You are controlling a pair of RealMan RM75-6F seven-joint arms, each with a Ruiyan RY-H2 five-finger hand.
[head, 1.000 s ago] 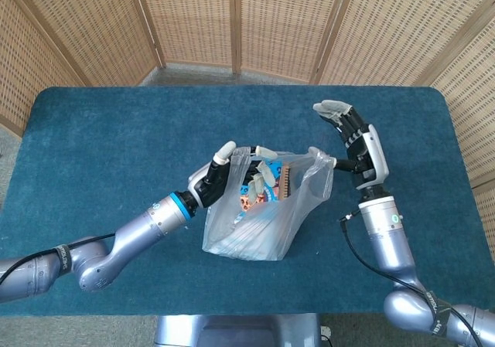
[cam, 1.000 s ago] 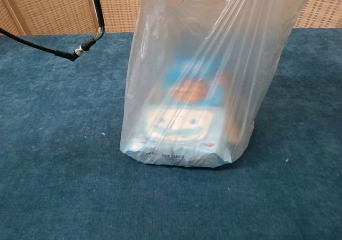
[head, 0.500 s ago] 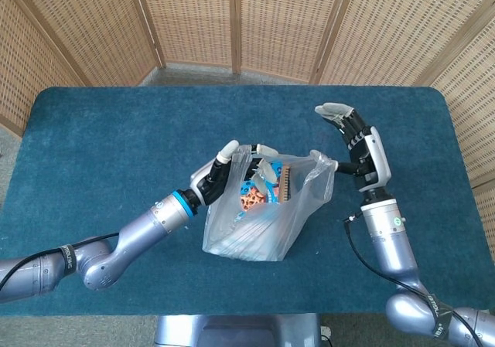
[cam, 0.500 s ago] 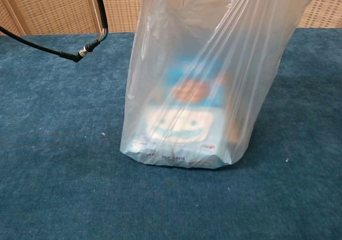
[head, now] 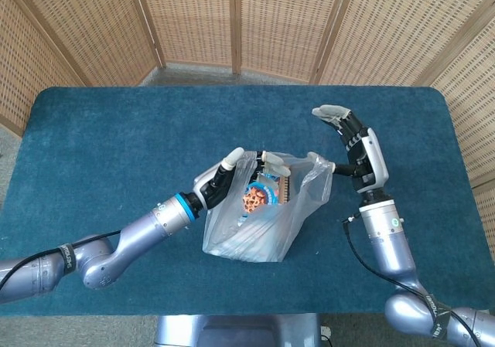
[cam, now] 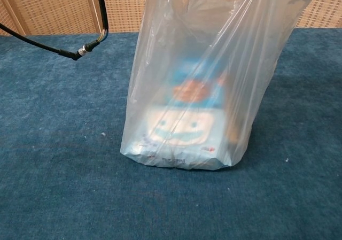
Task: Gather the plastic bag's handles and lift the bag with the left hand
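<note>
- I am working at the bag (head: pixel 251 223), which is standing upright on the blue table (head: pixel 100 146), near its middle; in the chest view its base (cam: pixel 179 157) is sitting flat on the cloth, so nothing is lifted yet.
- My left hand (head: pixel 220 183) is at the bag's left rim, with its fingers (head: pixel 272 161) curling over the mouth from that side. They are partly apart, hooking into the plastic; I cannot tell whether they are truly clamped on a handle.
- Compared with a second ago, my left hand is sitting a little lower and its fingertips are reaching further across the opening, toward the right handle (head: pixel 319 161). The mouth is looking narrower for it.
- My right hand (head: pixel 356 150) has the right handle hooked over its outstretched thumb, holding it up and taut; the other fingers are spread upward, clear of the bag. It has hardly shifted over that second.
- The box (cam: pixel 184 117) inside, with its blue and orange print, is showing through the plastic and has not moved.
- I judge the gathering to be under way but unfinished: the two handles are near each other, not yet together in my left hand.
- My left fingers need to take in the right handle before any lift; if I raise one handle alone, the bag is likely to tip and spill.
</note>
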